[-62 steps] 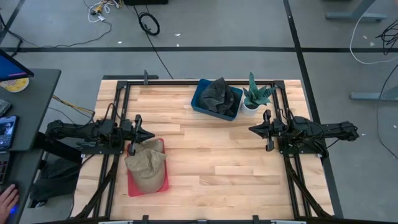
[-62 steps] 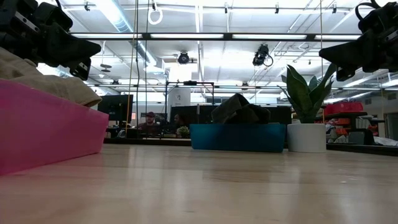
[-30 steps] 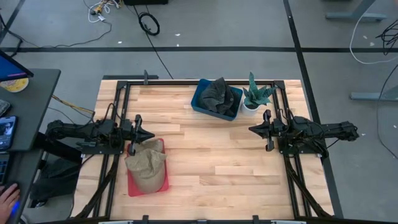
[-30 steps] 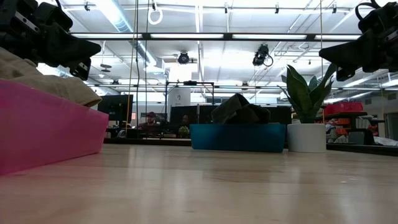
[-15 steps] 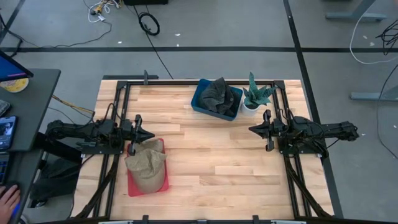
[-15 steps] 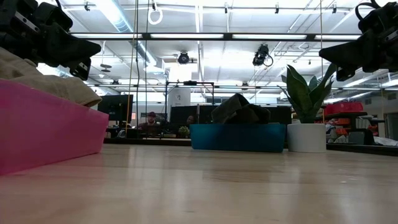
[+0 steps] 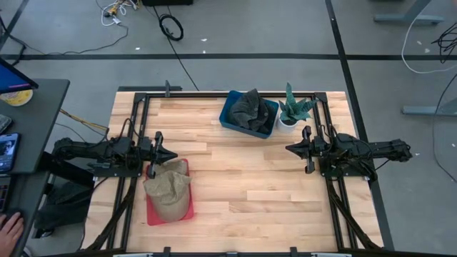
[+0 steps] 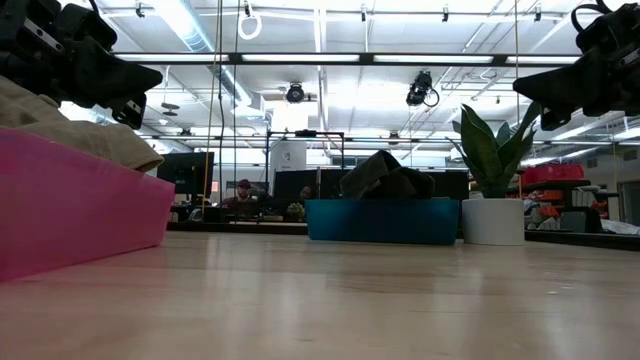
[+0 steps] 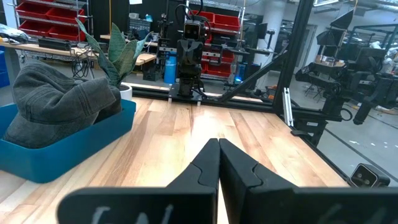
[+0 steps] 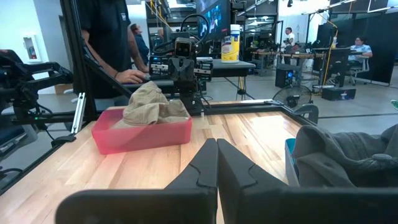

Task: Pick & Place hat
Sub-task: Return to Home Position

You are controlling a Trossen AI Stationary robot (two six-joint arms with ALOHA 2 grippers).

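A tan hat (image 7: 168,187) lies heaped in a pink tray (image 7: 152,213) at the table's near left, spilling over its rim. A dark grey hat (image 7: 249,111) rests in a blue bin (image 7: 230,118) at the far middle. My left gripper (image 7: 173,156) hovers shut at the table's left side, just beyond the pink tray's far end, pointing right. My right gripper (image 7: 289,149) hovers shut at the right side, pointing left. Neither touches anything. The right wrist view shows the tan hat (image 10: 151,102) and the left wrist view the grey hat (image 9: 56,99).
A potted plant in a white pot (image 7: 290,114) stands right of the blue bin at the far right. A black frame (image 7: 143,96) runs around the table. A person's hand (image 7: 11,230) shows at the near left, off the table. Bare wood lies between the grippers.
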